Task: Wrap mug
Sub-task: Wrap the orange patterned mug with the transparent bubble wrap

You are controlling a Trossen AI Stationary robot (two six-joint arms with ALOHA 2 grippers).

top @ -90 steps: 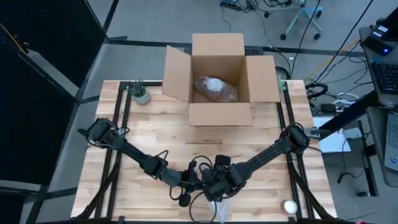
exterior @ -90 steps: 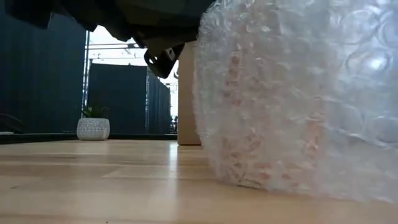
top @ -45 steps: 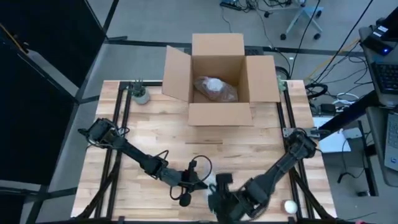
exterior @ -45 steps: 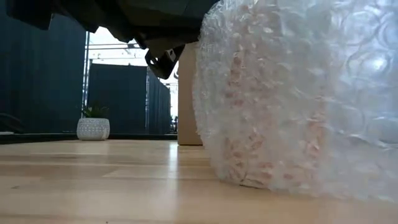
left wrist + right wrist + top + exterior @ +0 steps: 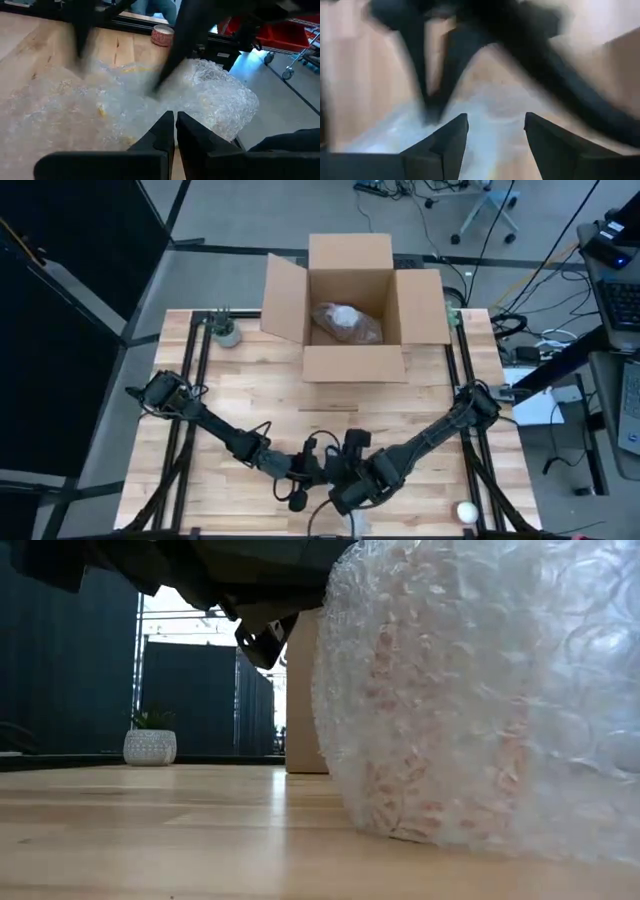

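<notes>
The bubble-wrapped mug (image 5: 480,700) is soft outside, fragile within; grip its loose wrap edge. Left tool (image 5: 175,131) is pinched nearly closed beside the bundle; right tool (image 5: 496,131) gapes wide above it.

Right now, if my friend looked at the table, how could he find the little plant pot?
Find the open cardboard box at the table's far edge. Left of it, at the far left corner, stands the little plant pot. It is the only round, pale pot with green leaves; a roll of tape stands on the near right.
</notes>
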